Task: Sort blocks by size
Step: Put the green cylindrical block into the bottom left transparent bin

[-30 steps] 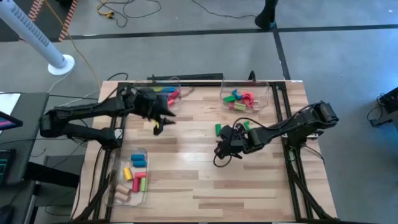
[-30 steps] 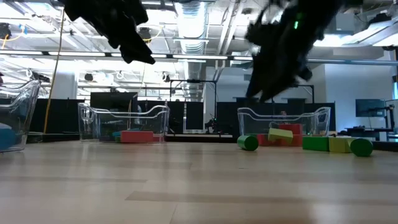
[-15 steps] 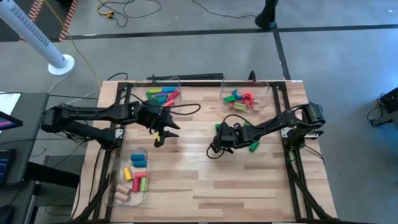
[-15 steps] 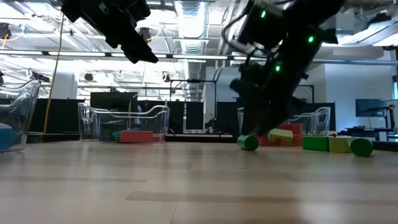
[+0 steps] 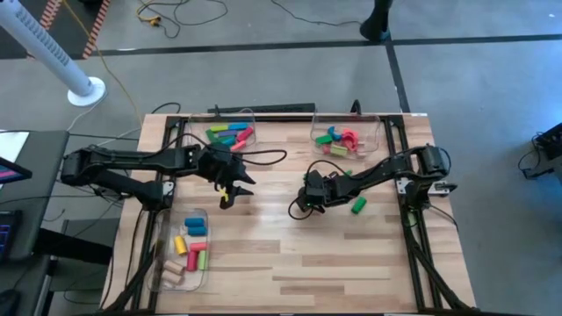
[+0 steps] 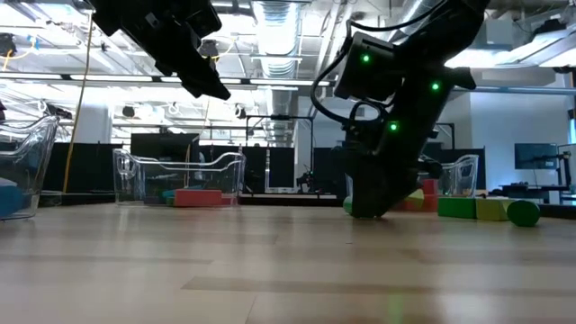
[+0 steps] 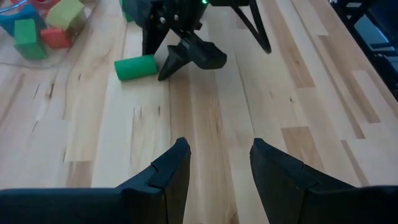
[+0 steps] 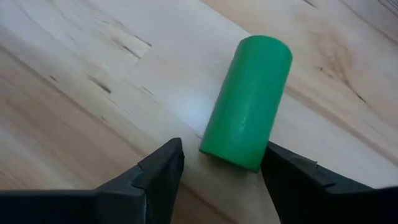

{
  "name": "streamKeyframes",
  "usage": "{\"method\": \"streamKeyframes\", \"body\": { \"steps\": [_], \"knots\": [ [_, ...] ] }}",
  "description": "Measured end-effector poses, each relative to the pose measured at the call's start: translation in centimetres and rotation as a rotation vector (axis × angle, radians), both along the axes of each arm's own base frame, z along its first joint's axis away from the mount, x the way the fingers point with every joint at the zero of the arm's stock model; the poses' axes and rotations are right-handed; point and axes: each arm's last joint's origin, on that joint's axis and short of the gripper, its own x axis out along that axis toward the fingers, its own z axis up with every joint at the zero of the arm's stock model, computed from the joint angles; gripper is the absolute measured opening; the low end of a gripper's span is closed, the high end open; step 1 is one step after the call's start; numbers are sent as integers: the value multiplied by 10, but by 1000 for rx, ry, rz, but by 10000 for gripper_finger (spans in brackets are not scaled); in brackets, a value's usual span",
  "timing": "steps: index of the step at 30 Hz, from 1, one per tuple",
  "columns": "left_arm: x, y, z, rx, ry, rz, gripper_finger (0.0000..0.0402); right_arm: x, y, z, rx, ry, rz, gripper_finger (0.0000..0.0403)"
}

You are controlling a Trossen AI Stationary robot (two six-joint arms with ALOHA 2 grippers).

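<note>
Green cylinder (image 8: 247,102) lies on the worktop (image 5: 290,254) at frame centre, the right gripper (image 5: 306,198) lowered with fingers apart to straddle it; left gripper (image 5: 230,190) hovers empty, half-open.

An overhead camera looks straight down on the tabletop (image 5: 290,254), a low one looks level across it, and the right wrist camera shows one green cylinder (image 8: 247,102) up close.
</note>
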Motion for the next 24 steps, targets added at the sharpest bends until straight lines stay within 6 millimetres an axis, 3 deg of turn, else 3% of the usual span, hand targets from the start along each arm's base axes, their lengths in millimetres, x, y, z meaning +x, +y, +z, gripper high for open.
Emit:
{"method": "streamKeyframes", "body": {
  "steps": [9,19,24],
  "knots": [
    [0,0,0,0,-1,-1,158,0,-2,1,-35,5,16,197],
    [-1,0,-1,-2,8,0,158,0,-2,0,-72,33,48,110],
    [-1,0,-1,-4,9,1,158,-1,3,0,-65,44,65,85]
  ]
}}
